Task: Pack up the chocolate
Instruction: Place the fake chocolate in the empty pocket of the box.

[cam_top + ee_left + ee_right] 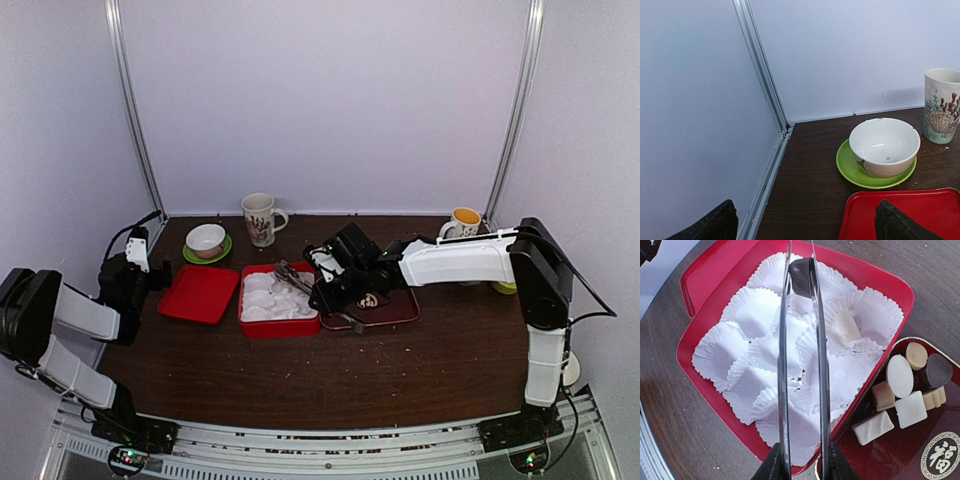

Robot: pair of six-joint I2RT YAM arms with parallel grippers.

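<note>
Gripping metal tongs (pixel 784 365), the right claw (pixel 802 467) is closed on their handles. The tong tips pinch a dark chocolate piece (pixel 800 277) over the paper cups (pixel 752 315) at the 12 o'clock end of the red box (pixel 875 276). A cream piece (pixel 846 325) sits in a cup at 2 o'clock. The other pieces (pixel 900 375) lie on the tray (pixel 880 455), at 4 o'clock of the box. The left claw (pixel 805 225) gapes wide open at 9 o'clock of the red lid (pixel 920 210).

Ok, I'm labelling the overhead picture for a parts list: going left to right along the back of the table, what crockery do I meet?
white bowl on a green saucer → tall patterned mug → mug with a yellow inside
</note>
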